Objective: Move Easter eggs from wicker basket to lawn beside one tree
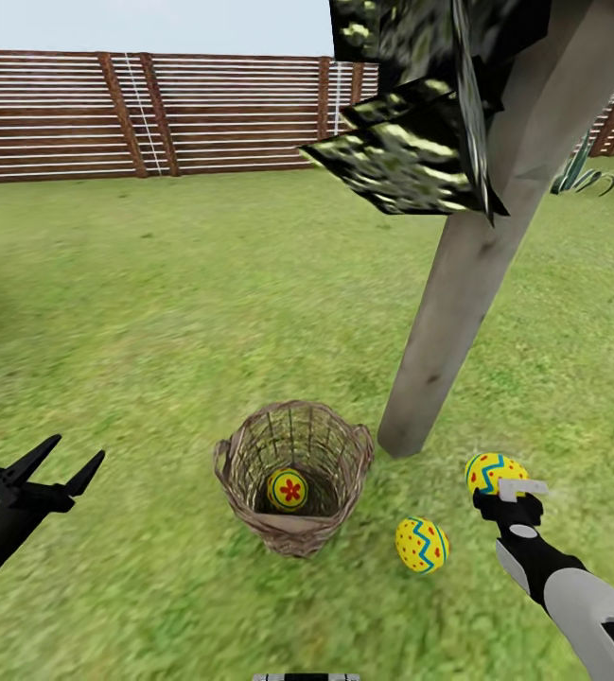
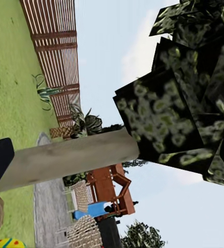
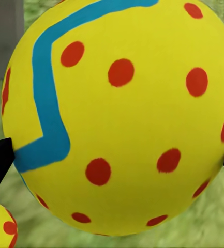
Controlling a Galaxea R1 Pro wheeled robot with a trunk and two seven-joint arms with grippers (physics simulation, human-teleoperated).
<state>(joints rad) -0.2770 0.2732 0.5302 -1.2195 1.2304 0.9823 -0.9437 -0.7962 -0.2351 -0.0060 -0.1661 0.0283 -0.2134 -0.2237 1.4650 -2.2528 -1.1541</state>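
The right gripper (image 1: 501,484) is closed on a yellow egg (image 1: 495,471) with blue zigzags and red dots, held low over the lawn (image 1: 155,303) just right of the tree (image 1: 477,274) trunk's foot. A second egg (image 1: 421,545) lies on the grass nearby, between gripper and basket (image 1: 293,476). The flower egg (image 1: 289,490) sits at the basket's bottom. The left gripper (image 1: 61,465), jaws spread and empty, hovers left of the basket and looks the nearer one to reach it.

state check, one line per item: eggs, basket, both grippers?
Flower egg: inside the basket.
Zigzag egg on the grass: lying right of the basket, near the tree trunk.
Held egg: gripped, near the trunk.
Wicker basket: upright on the lawn.
Left gripper: open, empty.
Right gripper: shut on the held egg.
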